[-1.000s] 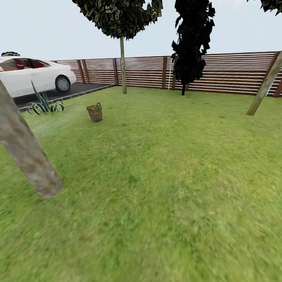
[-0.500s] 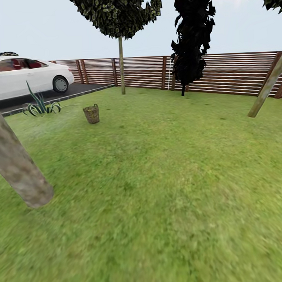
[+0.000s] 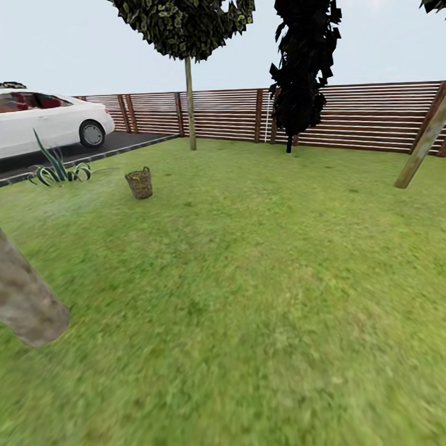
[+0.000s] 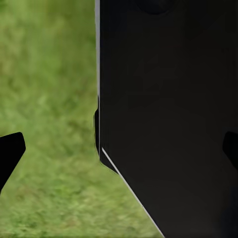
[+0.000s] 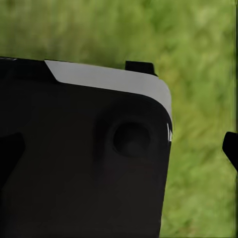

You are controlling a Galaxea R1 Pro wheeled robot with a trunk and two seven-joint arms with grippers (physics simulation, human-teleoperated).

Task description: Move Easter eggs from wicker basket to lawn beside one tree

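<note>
Head view looks out over a big green lawn (image 3: pixel 264 299). The basket (image 3: pixel 139 184) sits far off on the grass, toward the left, near the edge of the dark driveway (image 3: pixel 85 152). It stands upright and alone, well apart from every tree. Something pale and yellowish shows inside it, but it is too small to tell if those are the eggs. I think they are inside, since none lie on the grass around it.

A thick leaning tree trunk (image 3: pixel 20 301) is close by on the left. A thin tree (image 3: pixel 191 108) stands behind the basket near the brown fence (image 3: pixel 361 118). Another leaning trunk (image 3: pixel 426 142) is far to the right. A white car (image 3: pixel 39 123) is parked on the driveway, and a spiky plant (image 3: pixel 54 170) grows near its edge.

Nothing is picked up yet. I think the robot is on its way to the basket, because the basket is too far for an arm to reach.

Left wrist view shows grass below and a big black robot part in front. The left claw (image 4: pixel 119 148) has a dark fingertip at each side, far apart, so it is spread wide with nothing in it. Right wrist view shows the same kind of thing. The right claw (image 5: pixel 119 148) looks spread too, with its tips at the two sides and nothing held. Both arms seem tucked close to the body, which is a safe way to hold them while driving.
</note>
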